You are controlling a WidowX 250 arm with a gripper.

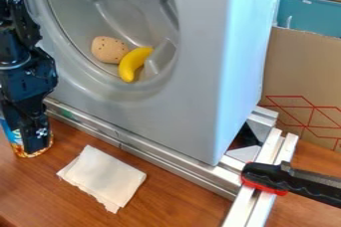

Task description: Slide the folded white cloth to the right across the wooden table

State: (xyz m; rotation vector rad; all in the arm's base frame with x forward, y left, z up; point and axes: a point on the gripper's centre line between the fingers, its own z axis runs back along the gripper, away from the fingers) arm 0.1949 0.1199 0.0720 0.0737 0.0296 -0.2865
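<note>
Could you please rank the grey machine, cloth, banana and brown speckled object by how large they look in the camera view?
Grey machine
Cloth
Banana and brown speckled object: too close to rank

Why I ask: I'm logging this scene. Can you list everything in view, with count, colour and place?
washing-machine-like shell: one, grey, upper middle
spotted rounded item: one, tan, inside the shell's round opening
banana: one, yellow, beside the spotted item
cloth: one, off-white, on the table, lower left
can: one, blue and orange, left edge
metal rails: several, silver, along the shell's base and at lower right
clamp: one, black and red, lower right
cardboard: one piece, brown with red lines, right
teal panel: one, upper right
table: one, brown, bottom
arm: one, black, left edge
tool: one, black, at the can
</note>
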